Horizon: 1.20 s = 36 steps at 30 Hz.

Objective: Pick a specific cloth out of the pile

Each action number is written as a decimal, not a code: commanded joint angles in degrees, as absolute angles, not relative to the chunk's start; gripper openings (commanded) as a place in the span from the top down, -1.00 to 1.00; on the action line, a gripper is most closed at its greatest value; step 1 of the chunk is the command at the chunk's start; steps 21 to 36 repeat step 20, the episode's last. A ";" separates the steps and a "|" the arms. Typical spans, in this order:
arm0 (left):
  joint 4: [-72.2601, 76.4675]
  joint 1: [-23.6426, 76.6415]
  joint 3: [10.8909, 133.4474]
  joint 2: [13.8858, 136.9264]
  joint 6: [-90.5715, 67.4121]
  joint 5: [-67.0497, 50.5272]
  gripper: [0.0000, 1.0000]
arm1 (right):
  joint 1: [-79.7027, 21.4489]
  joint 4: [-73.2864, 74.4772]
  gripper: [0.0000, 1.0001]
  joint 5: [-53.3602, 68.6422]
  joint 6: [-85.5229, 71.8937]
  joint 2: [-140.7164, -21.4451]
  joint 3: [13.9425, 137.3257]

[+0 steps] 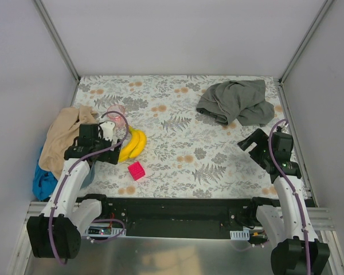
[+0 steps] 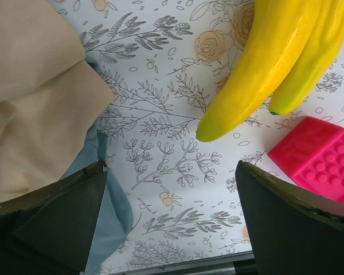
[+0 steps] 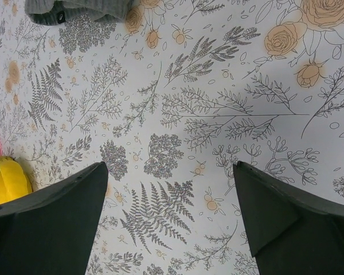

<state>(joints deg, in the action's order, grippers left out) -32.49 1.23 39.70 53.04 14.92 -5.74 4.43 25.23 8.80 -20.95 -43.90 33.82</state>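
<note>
The dark grey-green cloth [image 1: 235, 102] lies crumpled by itself at the far right of the table; its edge shows at the top left of the right wrist view [image 3: 74, 10]. The pile [image 1: 60, 152] sits at the left edge: a tan cloth [image 1: 66, 134] over a bright blue cloth [image 1: 44, 183]. My left gripper [image 1: 95, 154] is open and empty, between the tan cloth [image 2: 34, 109] and the banana bunch [image 2: 264, 63]; a pale blue cloth edge [image 2: 112, 209] lies by its left finger. My right gripper [image 1: 255, 148] is open and empty over bare table, just short of the grey-green cloth.
A yellow banana bunch [image 1: 133, 144] and a pink toy block [image 1: 136, 170] lie right of the left gripper. The block also shows in the left wrist view [image 2: 318, 157]. A pink translucent object [image 1: 116, 111] sits behind the bananas. White walls enclose the table.
</note>
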 commanded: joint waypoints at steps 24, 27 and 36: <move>-28.48 -1.23 36.21 53.61 13.28 -11.78 -0.95 | 4.66 21.44 -0.99 7.21 -21.27 -43.68 31.73; -28.48 -1.23 36.21 53.61 13.28 -11.78 -0.95 | 4.66 21.44 -0.99 7.21 -21.27 -43.68 31.73; -28.48 -1.23 36.21 53.61 13.28 -11.78 -0.95 | 4.66 21.44 -0.99 7.21 -21.27 -43.68 31.73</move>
